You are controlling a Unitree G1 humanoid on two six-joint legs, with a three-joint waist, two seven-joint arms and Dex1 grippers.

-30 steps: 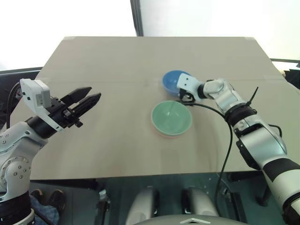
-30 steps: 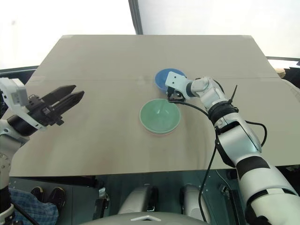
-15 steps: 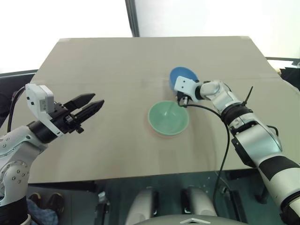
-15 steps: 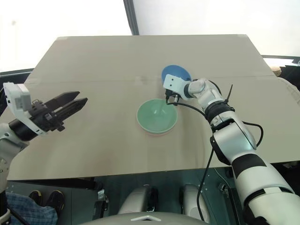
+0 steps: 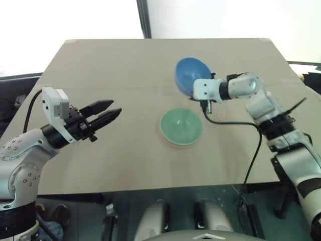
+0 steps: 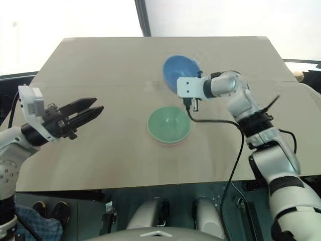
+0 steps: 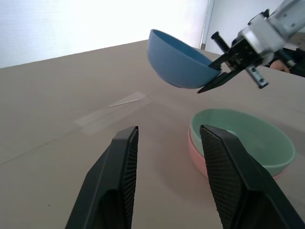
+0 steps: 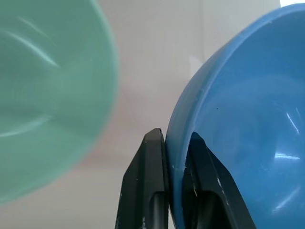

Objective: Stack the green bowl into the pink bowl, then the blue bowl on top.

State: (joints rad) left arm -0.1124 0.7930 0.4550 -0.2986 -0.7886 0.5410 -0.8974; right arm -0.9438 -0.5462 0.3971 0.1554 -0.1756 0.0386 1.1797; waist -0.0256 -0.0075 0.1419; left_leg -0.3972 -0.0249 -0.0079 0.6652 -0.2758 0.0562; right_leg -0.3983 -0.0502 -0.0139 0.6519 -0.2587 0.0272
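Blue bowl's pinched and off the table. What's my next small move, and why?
Probably carry the blue bowl toward you over the green bowl, then level it: the right gripper pinches its rim, tilted and beyond the green bowl, which already sits in the pink bowl.

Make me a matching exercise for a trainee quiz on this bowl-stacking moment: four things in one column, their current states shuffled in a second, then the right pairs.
Things:
1. blue bowl
2. green bowl
3. pink bowl
4. left gripper

States:
A. lowest in the stack, resting on the table
B. open, holding nothing, off to the side above the table
C. lifted clear of the table, tilted, its rim pinched by the right gripper
D. nested inside another bowl

Pairs: 1-C, 2-D, 3-A, 4-B
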